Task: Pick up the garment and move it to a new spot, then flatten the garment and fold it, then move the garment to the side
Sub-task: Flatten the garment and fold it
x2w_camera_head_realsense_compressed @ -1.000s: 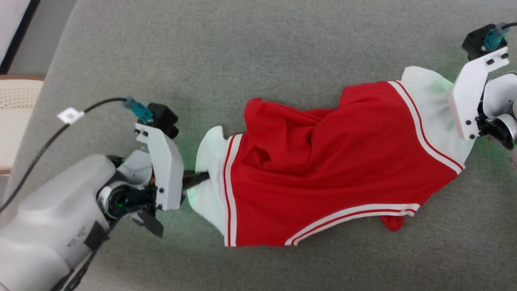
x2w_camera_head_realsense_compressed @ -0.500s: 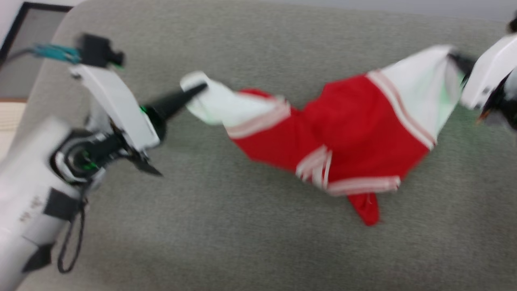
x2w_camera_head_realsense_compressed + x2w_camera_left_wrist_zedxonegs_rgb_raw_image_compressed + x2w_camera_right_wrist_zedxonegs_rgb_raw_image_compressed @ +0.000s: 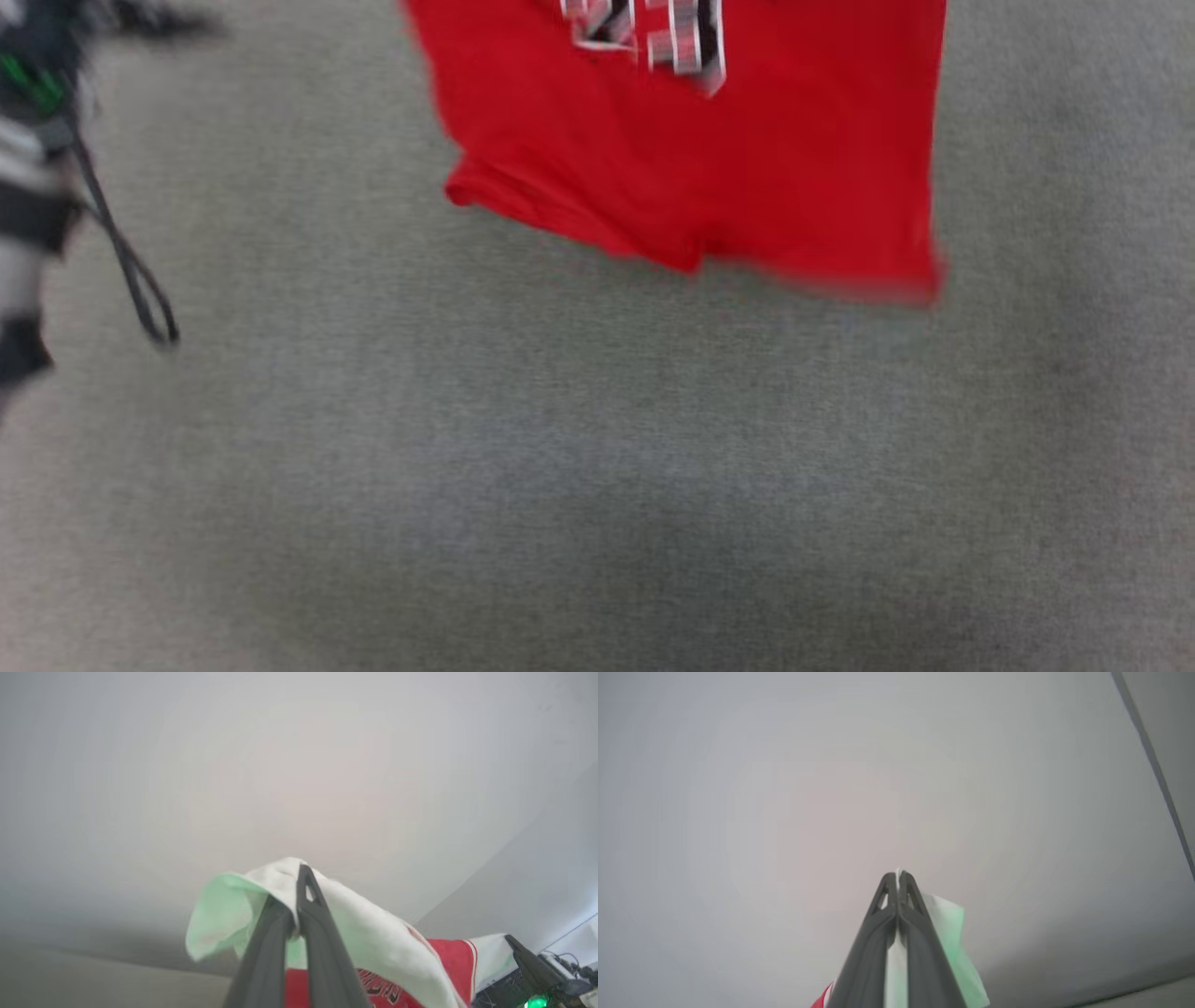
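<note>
Red garment (image 3: 691, 168) hangs hem down (blurred), pinched by left hand (image 3: 290, 891) and right hand (image 3: 898, 876).

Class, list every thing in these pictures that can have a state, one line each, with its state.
garment, lifted and hanging, printed side towards the head camera, blurred there.
left gripper, shut on the garment's white sleeve.
right gripper, shut on white cloth of the garment.
cable, hanging in a loose loop beside the left arm.
</note>
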Motion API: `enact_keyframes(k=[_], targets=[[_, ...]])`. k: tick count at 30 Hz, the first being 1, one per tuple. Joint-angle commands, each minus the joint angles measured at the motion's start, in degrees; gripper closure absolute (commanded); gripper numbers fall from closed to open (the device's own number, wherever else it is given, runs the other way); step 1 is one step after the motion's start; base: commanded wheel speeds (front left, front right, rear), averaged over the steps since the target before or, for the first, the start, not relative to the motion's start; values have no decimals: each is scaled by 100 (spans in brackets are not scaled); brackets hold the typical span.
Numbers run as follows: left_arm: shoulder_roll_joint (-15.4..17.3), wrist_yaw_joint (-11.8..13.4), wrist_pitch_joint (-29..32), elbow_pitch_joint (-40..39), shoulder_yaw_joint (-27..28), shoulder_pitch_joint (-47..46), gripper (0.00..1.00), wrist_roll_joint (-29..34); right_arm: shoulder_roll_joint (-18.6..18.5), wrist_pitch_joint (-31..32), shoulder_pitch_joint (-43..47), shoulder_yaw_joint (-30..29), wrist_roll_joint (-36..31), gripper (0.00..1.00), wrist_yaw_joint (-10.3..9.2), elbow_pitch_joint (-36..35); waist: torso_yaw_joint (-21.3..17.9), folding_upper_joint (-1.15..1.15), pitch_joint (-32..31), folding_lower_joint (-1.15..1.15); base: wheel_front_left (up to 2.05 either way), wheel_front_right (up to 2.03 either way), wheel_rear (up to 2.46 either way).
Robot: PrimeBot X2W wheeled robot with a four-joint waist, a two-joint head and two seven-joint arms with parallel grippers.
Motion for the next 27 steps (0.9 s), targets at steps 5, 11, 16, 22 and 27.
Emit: enact_keyframes(k=[5,11,16,22,27], targets=[[-251,-12,-567,760,375,-994,100,27,152,-824,-866,-243,-153,100,-9,288,-263,0,322,0,0,0,0],[-440,-13,-933,1075,571,-1619,100,126,283,-1294,-1294,-172,-164,100,-9,279,-339,0,311,0,0,0,0],[-400,-12,-639,766,564,-1372,100,-80,273,-1169,-1080,56,14,100,-9,39,-321,0,351,0,0,0,0],[-189,-13,229,177,660,-426,100,-712,88,-567,-230,583,265,100,-9,-588,-279,0,179,0,0,0,0],[65,-13,816,-356,624,848,100,-996,-298,107,1087,1002,520,100,-9,-1374,-256,0,-142,0,0,0,0]])
